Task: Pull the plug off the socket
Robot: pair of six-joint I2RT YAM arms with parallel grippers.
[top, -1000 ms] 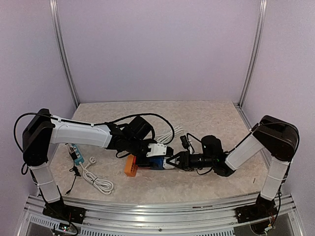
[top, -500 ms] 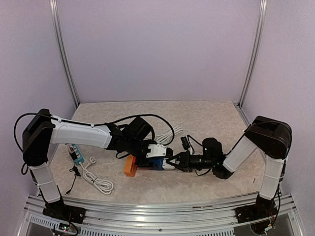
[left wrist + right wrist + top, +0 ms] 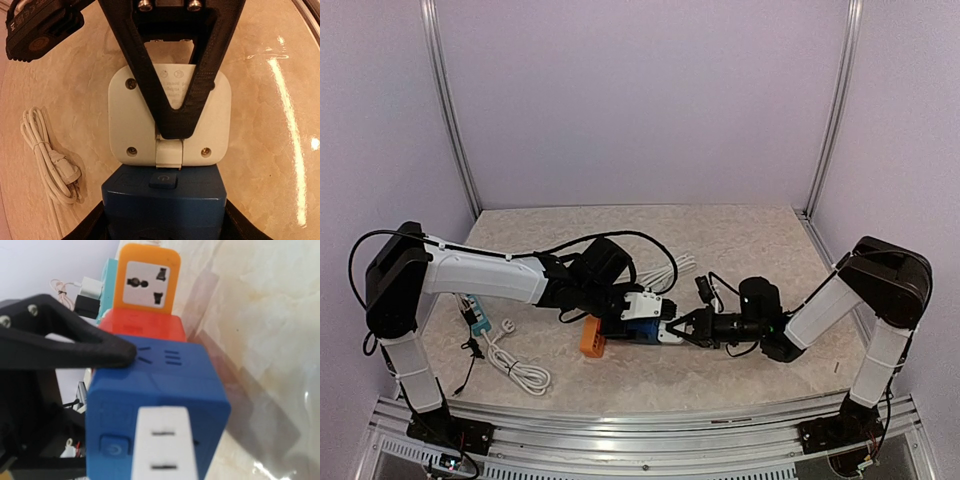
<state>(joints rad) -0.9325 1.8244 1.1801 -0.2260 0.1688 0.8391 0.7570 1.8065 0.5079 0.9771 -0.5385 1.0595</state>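
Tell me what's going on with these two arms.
The left gripper has its jaws clamped around the blue socket block, bracing it. The right gripper, reaching in from the opposite side, has its jaws closed on the white plug seated in that block. The plug is not out yet: it sits flush against the block.

top: high, rear, wide | wrists: close, opposite sides | shared: blue socket block (image 3: 642, 334)
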